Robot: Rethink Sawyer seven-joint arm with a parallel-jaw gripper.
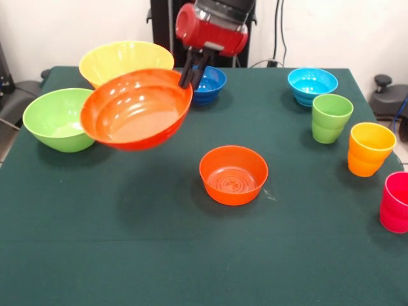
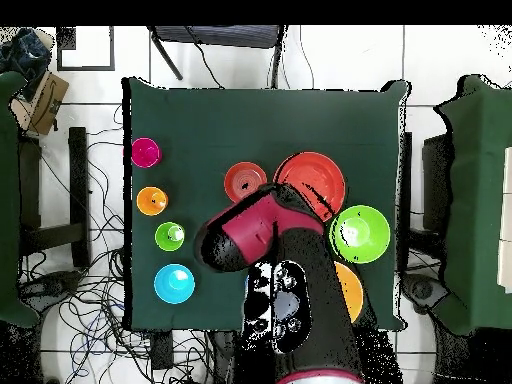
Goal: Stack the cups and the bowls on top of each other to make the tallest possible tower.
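Observation:
My gripper (image 1: 190, 80) is shut on the right rim of the large orange bowl (image 1: 137, 109) and holds it tilted, lifted above the table to the left of the small orange bowl (image 1: 233, 174). In the overhead view the large orange bowl (image 2: 312, 180) lies next to the small orange bowl (image 2: 245, 181), and the arm hides the gripper. Large yellow bowl (image 1: 125, 60), large green bowl (image 1: 56, 118) and small dark blue bowl (image 1: 212, 83) stand at the back. Light blue bowl (image 1: 312, 85), green cup (image 1: 331, 118), orange-yellow cup (image 1: 370, 149) and pink-red cup (image 1: 396, 202) stand on the right.
The table has a dark green cloth (image 1: 127, 236). The pink-red cup is at the table's right edge. Cables lie on the floor (image 2: 90, 300) around the table.

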